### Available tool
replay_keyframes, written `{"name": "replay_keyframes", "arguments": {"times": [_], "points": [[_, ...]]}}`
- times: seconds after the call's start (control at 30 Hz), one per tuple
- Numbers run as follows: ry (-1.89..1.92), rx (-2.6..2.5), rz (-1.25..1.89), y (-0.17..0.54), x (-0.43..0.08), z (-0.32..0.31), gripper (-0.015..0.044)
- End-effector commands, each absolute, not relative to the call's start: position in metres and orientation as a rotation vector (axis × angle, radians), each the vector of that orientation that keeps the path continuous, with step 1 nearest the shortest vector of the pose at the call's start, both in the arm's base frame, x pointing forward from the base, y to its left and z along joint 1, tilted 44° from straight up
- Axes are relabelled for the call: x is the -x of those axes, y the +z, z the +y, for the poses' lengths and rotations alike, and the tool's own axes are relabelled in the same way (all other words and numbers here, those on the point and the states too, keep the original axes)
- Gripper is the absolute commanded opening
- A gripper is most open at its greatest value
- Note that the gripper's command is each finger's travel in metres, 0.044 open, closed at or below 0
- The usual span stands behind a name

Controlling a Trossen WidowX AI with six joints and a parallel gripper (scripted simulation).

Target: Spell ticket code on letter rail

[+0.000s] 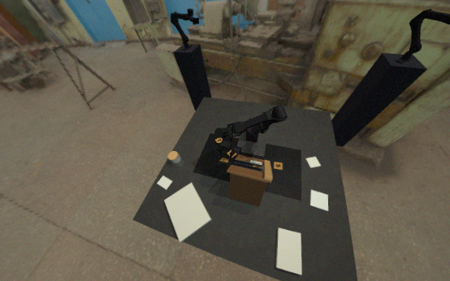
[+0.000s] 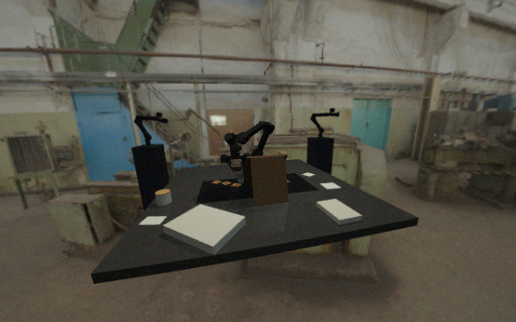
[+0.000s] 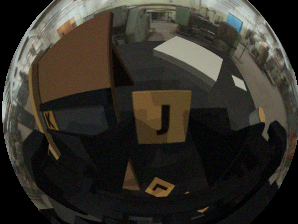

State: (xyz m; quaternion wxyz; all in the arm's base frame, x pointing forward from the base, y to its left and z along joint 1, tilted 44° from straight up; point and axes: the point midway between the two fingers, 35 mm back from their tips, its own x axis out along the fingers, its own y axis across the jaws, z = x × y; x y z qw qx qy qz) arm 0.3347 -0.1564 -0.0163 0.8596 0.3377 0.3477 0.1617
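My gripper is shut on the J tile, whose letter looks upright in the wrist view. It hangs beside the open end of the rail on the brown board, apart from it. A K tile sits in the rail at the wooden end stop. A white ticket shows at the board; its print is too small to read. A loose tile lies low in the wrist view. Another loose tile lies right of the board. Their letters are unclear.
An orange-topped cup stands near the counter's left edge. A large white block and a smaller one lie in front. Flat white squares lie at the sides.
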Motion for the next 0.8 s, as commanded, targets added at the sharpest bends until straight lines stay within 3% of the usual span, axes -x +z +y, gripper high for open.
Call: {"name": "replay_keyframes", "arguments": {"times": [0.0,0.77], "points": [[0.335,-0.701,0.725,-0.0115,-0.3355,-0.1563,0.0000],[0.335,-0.701,0.725,-0.0036,-0.3351,-0.1479,0.0000]]}}
